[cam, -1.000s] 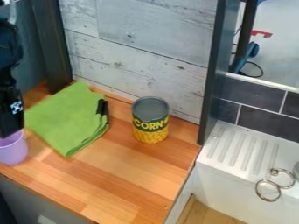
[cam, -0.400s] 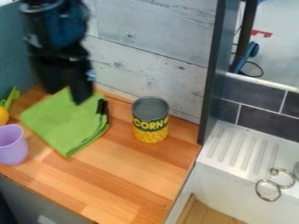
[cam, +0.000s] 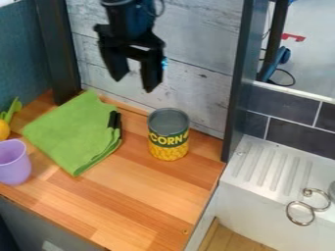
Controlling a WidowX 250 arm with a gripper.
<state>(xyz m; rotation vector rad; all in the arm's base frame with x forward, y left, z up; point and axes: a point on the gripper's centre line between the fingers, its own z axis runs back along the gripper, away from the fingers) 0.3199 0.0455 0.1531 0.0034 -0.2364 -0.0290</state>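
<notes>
Counter (cam: 140, 196): can (cam: 168, 142) right of cloth (cam: 72, 135), the two apart. Cup (cam: 13, 166) at left, before the cloth's left part; round item (cam: 3, 130) behind cup, at view's left edge. Wall (cam: 196, 93) behind can and cloth. Post (cam: 237, 88) right of can; sink unit (cam: 252, 196) right of counter.

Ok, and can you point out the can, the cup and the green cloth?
Can (cam: 169, 138): camera view, on the front of its label.
Cup (cam: 15, 171): camera view, on its outer wall.
Green cloth (cam: 72, 132): camera view, on the middle of its upper face.
</notes>
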